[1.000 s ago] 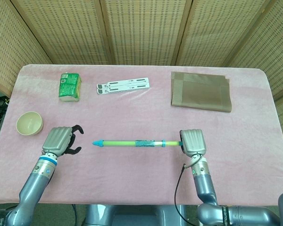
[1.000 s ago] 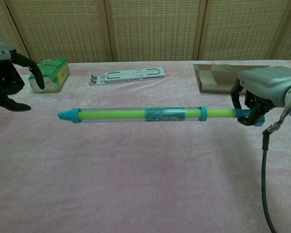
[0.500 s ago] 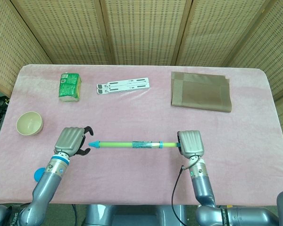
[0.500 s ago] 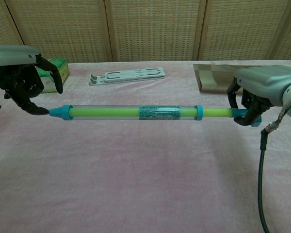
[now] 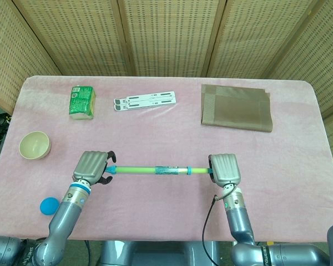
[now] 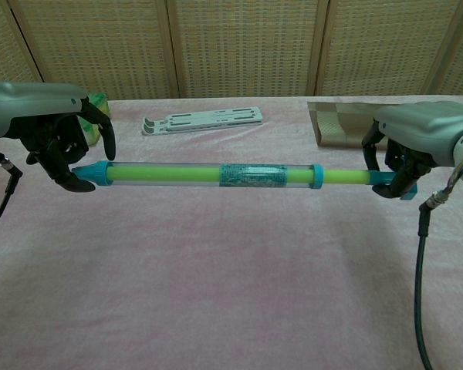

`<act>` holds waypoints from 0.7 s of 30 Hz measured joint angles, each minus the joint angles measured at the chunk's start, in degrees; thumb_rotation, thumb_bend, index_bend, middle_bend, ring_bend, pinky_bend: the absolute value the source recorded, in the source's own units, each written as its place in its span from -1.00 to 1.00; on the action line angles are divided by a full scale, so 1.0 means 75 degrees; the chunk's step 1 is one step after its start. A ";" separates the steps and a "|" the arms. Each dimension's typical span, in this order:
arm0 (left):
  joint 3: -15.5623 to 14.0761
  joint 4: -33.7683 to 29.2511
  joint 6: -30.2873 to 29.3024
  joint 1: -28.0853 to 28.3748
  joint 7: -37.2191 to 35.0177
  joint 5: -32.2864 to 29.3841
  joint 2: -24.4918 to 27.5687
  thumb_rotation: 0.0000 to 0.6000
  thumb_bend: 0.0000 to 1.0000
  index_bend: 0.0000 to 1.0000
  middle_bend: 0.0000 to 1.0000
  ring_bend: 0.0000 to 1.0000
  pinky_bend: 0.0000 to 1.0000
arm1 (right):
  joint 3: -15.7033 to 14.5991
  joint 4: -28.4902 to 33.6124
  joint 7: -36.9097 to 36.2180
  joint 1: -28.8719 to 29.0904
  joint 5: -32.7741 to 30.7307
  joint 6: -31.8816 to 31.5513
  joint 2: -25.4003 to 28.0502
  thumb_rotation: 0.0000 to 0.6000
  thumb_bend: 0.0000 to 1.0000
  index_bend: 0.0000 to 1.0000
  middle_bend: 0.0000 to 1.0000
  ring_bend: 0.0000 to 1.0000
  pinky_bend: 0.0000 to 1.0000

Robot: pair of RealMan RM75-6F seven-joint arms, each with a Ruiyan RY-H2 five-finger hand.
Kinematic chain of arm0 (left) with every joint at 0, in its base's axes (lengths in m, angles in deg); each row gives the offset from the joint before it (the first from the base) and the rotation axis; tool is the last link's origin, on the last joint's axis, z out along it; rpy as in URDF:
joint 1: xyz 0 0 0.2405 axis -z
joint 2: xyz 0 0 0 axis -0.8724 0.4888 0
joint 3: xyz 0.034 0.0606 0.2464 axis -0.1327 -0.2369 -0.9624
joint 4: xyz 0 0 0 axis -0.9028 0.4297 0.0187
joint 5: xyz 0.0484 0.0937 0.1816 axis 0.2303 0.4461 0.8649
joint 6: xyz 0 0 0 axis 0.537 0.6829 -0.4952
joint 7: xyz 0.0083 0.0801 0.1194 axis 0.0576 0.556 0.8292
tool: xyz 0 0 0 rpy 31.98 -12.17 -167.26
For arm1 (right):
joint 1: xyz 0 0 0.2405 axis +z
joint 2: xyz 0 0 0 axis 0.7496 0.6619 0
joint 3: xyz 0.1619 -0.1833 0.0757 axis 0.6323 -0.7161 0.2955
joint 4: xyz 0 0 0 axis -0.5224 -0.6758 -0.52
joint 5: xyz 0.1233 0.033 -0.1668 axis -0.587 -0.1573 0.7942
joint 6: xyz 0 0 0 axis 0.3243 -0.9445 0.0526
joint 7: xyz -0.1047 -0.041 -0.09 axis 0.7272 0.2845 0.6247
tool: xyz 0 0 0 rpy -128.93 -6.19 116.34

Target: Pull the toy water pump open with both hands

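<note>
The toy water pump (image 5: pixel 158 170) (image 6: pixel 239 175) is a clear tube with a green rod inside and blue caps, held level above the pink table (image 5: pixel 172 138). My right hand (image 5: pixel 225 168) (image 6: pixel 417 142) grips the blue handle (image 6: pixel 391 185) at the end of the rod. My left hand (image 5: pixel 92 166) (image 6: pixel 54 139) is at the opposite end. Its fingers (image 6: pixel 106 131) are spread above the blue tip cap (image 6: pixel 92 171) and its thumb lies below, not closed on the cap. A short length of green rod (image 6: pixel 346 177) shows between the tube and the handle.
A green pack (image 5: pixel 82 102), a white folding stand (image 5: pixel 145 101) and a brown folded cloth (image 5: pixel 236 107) lie along the far side. A cream bowl (image 5: pixel 35 145) stands at the left and a blue ball (image 5: pixel 48 206) lies near the front edge beside my left arm.
My left hand has moved right, from well clear of the pump until its spread fingers surround the tip cap. The pump shifted slightly left. The blue ball has come into view.
</note>
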 measured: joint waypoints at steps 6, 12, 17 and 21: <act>-0.0044 0.0061 -0.0034 0.0055 -0.0175 0.0135 -0.0072 1.00 -0.47 -0.16 0.67 0.53 0.39 | -0.0029 0.0023 -0.0101 -0.0005 0.0003 0.0020 0.0073 1.00 0.28 0.74 0.94 0.88 0.27; -0.0088 0.0154 -0.0065 0.0128 -0.0272 0.0180 -0.0194 1.00 -0.46 -0.14 0.67 0.53 0.39 | -0.0051 0.0101 -0.0148 0.0008 0.0030 0.0014 0.0131 1.00 0.28 0.74 0.94 0.88 0.27; -0.0114 0.0227 -0.0050 0.0204 -0.0317 0.0184 -0.0317 1.00 -0.46 -0.14 0.67 0.53 0.39 | -0.0079 0.0180 -0.0172 0.0006 0.0057 -0.0010 0.0190 1.00 0.28 0.74 0.94 0.88 0.27; -0.0110 0.0272 -0.0062 0.0229 -0.0388 0.0228 -0.0386 1.00 -0.36 -0.14 0.67 0.53 0.39 | -0.0087 0.0224 -0.0199 0.0000 0.0056 -0.0020 0.0236 1.00 0.28 0.74 0.94 0.88 0.27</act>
